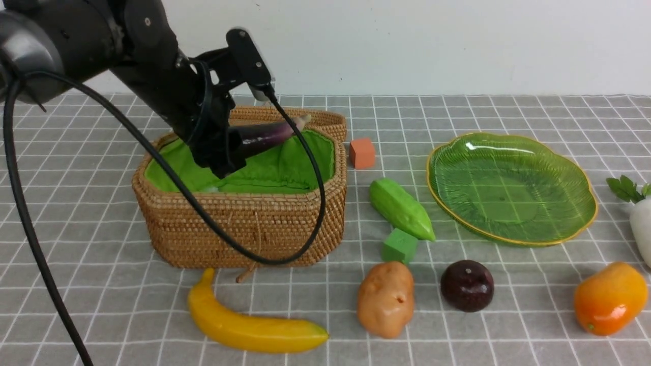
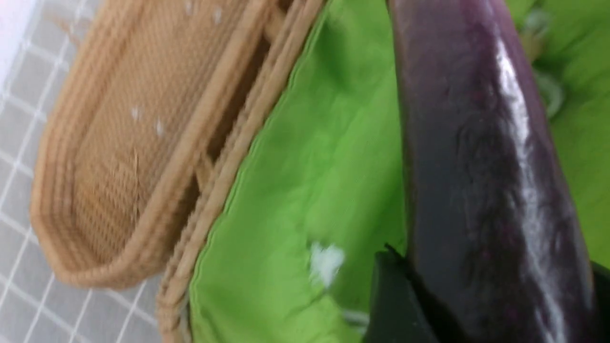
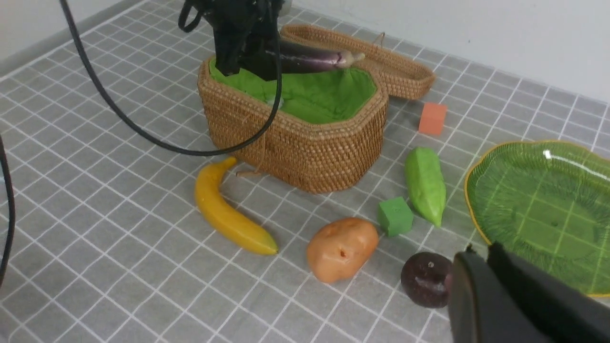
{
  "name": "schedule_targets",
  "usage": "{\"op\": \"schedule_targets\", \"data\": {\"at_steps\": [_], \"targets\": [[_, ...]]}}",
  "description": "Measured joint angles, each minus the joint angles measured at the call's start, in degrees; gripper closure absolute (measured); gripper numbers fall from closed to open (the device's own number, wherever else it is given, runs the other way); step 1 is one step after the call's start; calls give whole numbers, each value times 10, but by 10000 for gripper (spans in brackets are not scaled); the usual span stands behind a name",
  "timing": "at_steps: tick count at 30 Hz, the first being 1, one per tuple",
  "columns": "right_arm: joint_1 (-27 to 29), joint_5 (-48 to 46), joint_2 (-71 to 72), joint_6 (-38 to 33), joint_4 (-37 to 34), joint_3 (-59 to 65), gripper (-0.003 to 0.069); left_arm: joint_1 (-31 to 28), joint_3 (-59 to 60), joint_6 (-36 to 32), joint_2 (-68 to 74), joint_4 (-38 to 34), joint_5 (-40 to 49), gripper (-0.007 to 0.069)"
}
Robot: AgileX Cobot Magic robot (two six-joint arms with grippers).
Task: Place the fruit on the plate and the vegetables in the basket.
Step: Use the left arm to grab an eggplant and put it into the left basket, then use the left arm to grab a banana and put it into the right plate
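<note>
My left gripper is shut on the slim dark purple eggplant, which hangs level over the open wicker basket and its green lining. In the left wrist view the eggplant fills the gap between both fingers. On the cloth lie the banana, potato, plum, mango, green gourd and, at the right edge, the radish. Nothing lies on the green plate. My right gripper is shut with nothing in it, held high, out of the front view.
The basket's lid lies folded back behind it. An orange cube sits right of the basket and a green cube between gourd and potato. The left arm's black cable droops across the basket's front. A white wall stands behind the table.
</note>
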State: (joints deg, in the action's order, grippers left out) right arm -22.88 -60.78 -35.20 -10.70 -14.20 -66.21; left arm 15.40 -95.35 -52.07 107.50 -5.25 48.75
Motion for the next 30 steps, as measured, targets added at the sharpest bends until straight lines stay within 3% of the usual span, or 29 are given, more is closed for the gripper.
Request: {"op": "schedule_targets", "data": {"at_steps": [6,11,12,14,15,16,18,20,23,27,30], "targets": [[0,-3,1,5,1,3,614,0,-1,17,-4,25,9,-28],[0,-1,1,5,0,3,614,0,-1,104,-27,19,39,-1],[0,-1,1,5,0,3,614,1,-1,143,-37,9,50,41],[0,-2,2,5,0,3,613,15,4,205,-70,0,90,217],[0,-3,2,5,0,3,612,17,4,205,-72,0,94,236],[0,-7,2,5,0,3,610,40,22,191,-94,-1,119,399],[0,-23,2,4,1,3,609,80,68,149,-122,-11,160,585],[0,-46,2,4,1,3,608,136,132,115,-135,-26,187,637],[0,-62,2,2,1,3,608,173,206,98,-131,-28,165,619],[0,-65,3,2,-3,3,607,182,262,80,-113,-25,103,494],[0,-70,3,1,-16,3,606,178,291,72,-88,-1,31,283]]}}
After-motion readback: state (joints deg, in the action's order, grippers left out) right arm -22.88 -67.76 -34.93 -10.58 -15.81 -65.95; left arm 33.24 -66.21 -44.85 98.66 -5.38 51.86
